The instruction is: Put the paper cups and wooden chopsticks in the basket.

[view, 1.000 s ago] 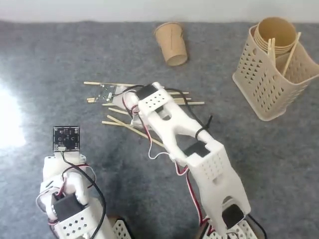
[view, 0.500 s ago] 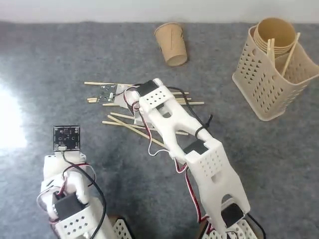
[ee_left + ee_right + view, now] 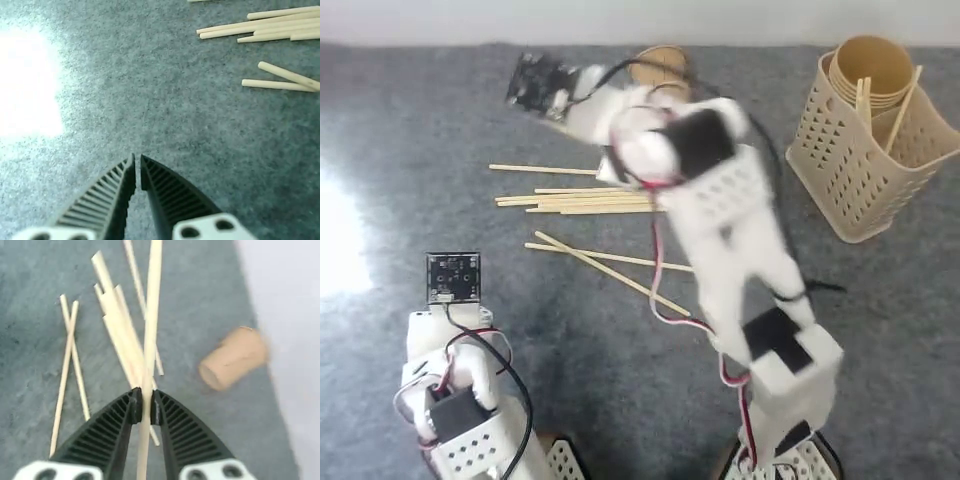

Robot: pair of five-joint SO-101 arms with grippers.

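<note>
My right gripper (image 3: 142,396) clamps one thin chopstick (image 3: 151,315), which may swivel loose before reaching the basket (image 3: 840,150) at the table's far right corner.

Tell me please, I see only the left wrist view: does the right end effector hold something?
Observer: Yes, the right end effector is shut on one thin wooden chopstick.
Operator: Where is the basket?
Observer: The cream perforated plastic basket stands at the far right in the high view, with stacked brown paper cups inside.
Operator: Is any cup outside?
Observer: One brown paper cup lies on its side on the grey carpet.
</note>
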